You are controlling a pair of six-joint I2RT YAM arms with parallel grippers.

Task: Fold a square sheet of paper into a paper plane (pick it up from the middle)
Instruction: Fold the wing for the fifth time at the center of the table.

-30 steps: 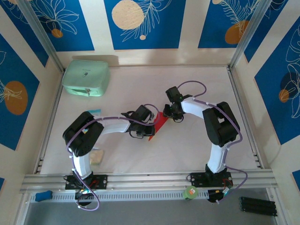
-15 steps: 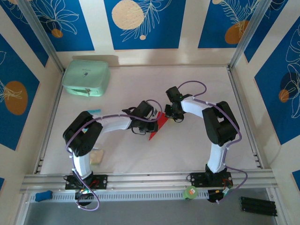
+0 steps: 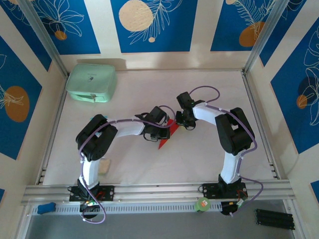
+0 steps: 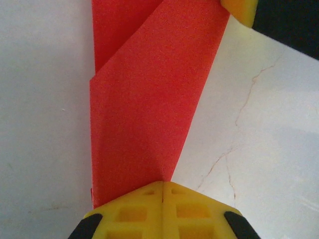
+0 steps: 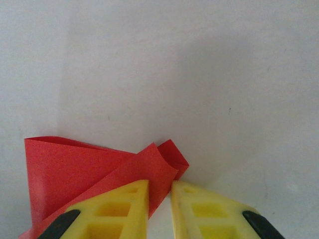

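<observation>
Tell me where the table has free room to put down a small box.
Free: the far strip between the mint-green case and the right rail; the near middle between the left arm's base and the right arm's base, below the red paper. Crowded: the centre, where left gripper and right gripper meet at the paper; also beside the pale packet.

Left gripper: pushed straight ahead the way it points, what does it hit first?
The folded red paper, right at its tips; beyond that, the table top just under the paper.
</observation>
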